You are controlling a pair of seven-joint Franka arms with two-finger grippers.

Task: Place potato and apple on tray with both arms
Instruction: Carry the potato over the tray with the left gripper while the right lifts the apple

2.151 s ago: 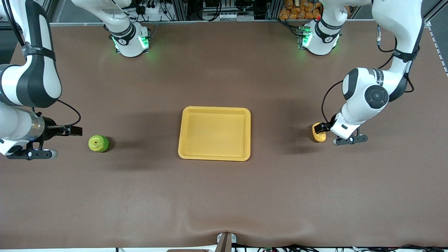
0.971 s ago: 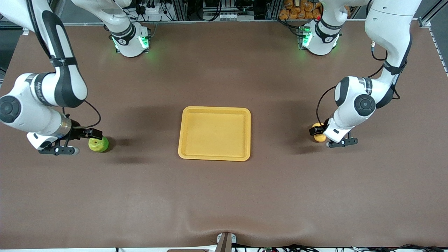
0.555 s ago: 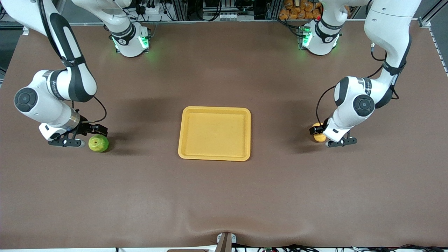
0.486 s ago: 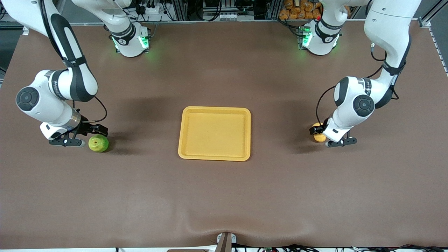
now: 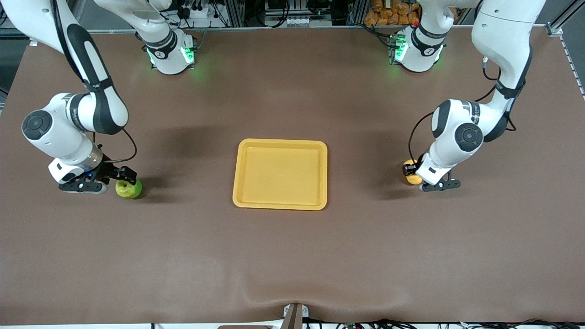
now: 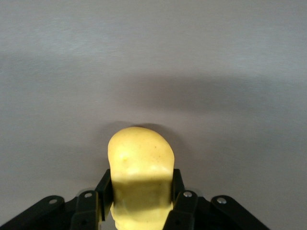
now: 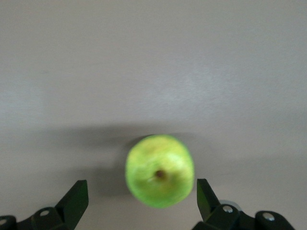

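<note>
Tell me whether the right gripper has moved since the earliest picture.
Yes. The right gripper has moved toward the tray, from well short of the apple to above it with open fingers.

Left hand (image 5: 408,170) low, fingers clamped; right hand (image 5: 122,179) low, fingers spread wide.

Brown table (image 5: 292,256) carries three things. Yellow tray (image 5: 280,205) at mid-table, apple (image 5: 128,188) near the right arm's end edge, potato (image 5: 412,177) near the left arm's end edge.
</note>
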